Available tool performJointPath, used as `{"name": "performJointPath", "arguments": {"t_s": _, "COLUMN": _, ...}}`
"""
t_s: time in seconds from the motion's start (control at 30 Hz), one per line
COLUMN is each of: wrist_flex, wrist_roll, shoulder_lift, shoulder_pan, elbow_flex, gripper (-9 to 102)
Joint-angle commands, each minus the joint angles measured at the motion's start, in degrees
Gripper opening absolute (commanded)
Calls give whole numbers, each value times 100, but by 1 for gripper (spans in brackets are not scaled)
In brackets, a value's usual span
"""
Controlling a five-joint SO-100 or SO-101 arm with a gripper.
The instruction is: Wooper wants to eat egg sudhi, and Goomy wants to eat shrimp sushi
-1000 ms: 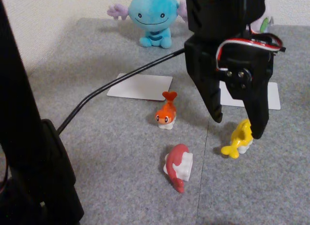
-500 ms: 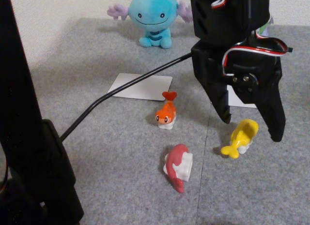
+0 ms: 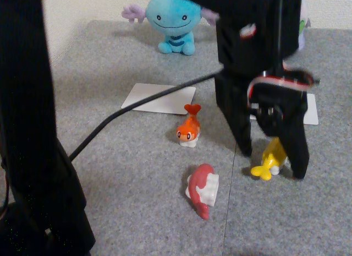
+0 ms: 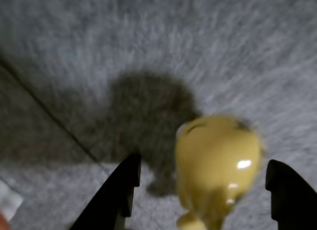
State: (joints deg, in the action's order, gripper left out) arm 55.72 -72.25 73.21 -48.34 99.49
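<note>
My black gripper is open and has come down over the yellow egg sudhi, one finger on each side of it. In the wrist view the egg sudhi sits between the two dark fingertips, closer to the right one, with gaps on both sides. The orange shrimp sushi stands on the grey mat left of the gripper. Blue Wooper sits at the back of the mat. A pale lilac bit at the arm's right edge may be Goomy, mostly hidden behind the arm.
A red-and-white sushi figure lies in front of the shrimp. White cards lie on the mat, one in front of Wooper and one behind the gripper. A black cable crosses the mat. A dark post fills the left foreground.
The gripper has dropped, so its fingers now straddle the yellow figure. The wrist picture is blurred by motion. The figures have not moved.
</note>
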Motion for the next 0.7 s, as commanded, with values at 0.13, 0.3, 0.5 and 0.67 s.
{"name": "performJointPath", "arguments": {"t_s": 0.13, "wrist_flex": -132, "wrist_roll": -26, "shoulder_lift": -18, "shoulder_pan": 0, "elbow_flex": -193, "gripper": 19}}
{"name": "performJointPath", "arguments": {"t_s": 0.3, "wrist_flex": -114, "wrist_roll": -26, "shoulder_lift": -18, "shoulder_pan": 9, "elbow_flex": -193, "gripper": 9}}
{"name": "performJointPath", "arguments": {"t_s": 0.5, "wrist_flex": 0, "wrist_roll": -97, "shoulder_lift": 316, "shoulder_pan": 97, "elbow_flex": -193, "gripper": 5}}
{"name": "performJointPath", "arguments": {"t_s": 0.67, "wrist_flex": 352, "wrist_roll": -229, "shoulder_lift": 1195, "shoulder_pan": 360, "elbow_flex": -193, "gripper": 5}}
